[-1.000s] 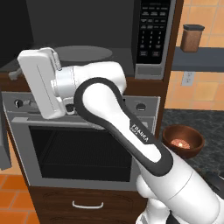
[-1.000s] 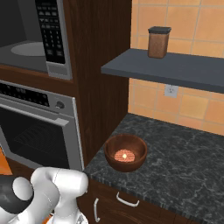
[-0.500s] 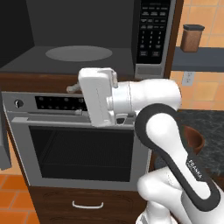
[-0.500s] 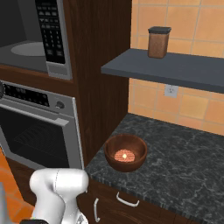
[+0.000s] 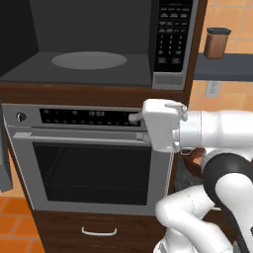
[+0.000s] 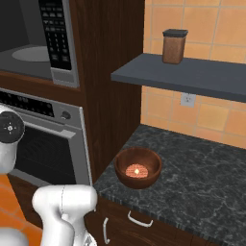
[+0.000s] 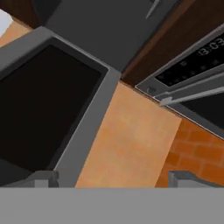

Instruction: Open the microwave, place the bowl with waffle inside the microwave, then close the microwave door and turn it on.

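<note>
Your microwave stands open: dark cavity w/ round grey turntable bare, keypad panel at its right. The microwave door is swung out to the left; in the hand view it's the black glass panel w/ grey frame, seen tilted, above the orange floor. Your tool has its two tips set wide apart, nothing between them. In the left base view the white hand sits in front of the oven, by its control strip. The bowl with waffle rests on the dark stone counter, right of the oven cabinet, w/ the waffle lying in its bottom. Brown canister stands on the shelf above.
</note>
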{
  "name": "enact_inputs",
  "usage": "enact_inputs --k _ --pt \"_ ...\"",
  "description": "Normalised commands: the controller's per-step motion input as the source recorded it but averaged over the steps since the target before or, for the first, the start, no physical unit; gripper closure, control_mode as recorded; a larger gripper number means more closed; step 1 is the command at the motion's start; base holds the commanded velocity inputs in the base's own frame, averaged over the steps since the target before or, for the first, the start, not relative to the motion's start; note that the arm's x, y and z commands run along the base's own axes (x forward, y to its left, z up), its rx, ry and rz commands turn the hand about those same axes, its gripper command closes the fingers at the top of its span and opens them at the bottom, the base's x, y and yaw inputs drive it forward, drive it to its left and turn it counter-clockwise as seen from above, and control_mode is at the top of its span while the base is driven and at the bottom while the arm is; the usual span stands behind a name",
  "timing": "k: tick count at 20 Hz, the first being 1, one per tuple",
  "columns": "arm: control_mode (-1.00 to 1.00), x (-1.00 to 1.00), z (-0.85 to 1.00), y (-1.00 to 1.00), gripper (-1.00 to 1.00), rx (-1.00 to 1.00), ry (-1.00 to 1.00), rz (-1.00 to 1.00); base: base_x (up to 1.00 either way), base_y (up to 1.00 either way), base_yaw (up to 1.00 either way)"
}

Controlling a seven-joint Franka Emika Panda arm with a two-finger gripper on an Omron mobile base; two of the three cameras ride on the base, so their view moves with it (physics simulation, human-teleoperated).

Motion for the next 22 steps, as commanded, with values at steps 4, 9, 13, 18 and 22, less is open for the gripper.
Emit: enact_inputs --k 4,9,13,18,22 --pt "-1.0 -0.03 0.0 -1.0 -1.0 -0.16 -0.09 -0.16 0.0 0.0 0.0" --pt "-1.0 -0.14 -0.18 -1.0 -1.0 -0.11 -0.11 -0.16 0.0 0.0 0.0" --pt "-1.0 0.0 -0.34 -1.0 -1.0 -0.02 -0.03 -0.18 0.0 0.0 0.0" --pt "-1.0 0.0 -0.62 -1.0 -1.0 0.0 0.0 -0.22 0.0 0.0 0.0" --pt "-1.0 0.0 -0.85 -1.0 -1.0 0.01 0.0 -0.24 0.0 0.0 0.0"
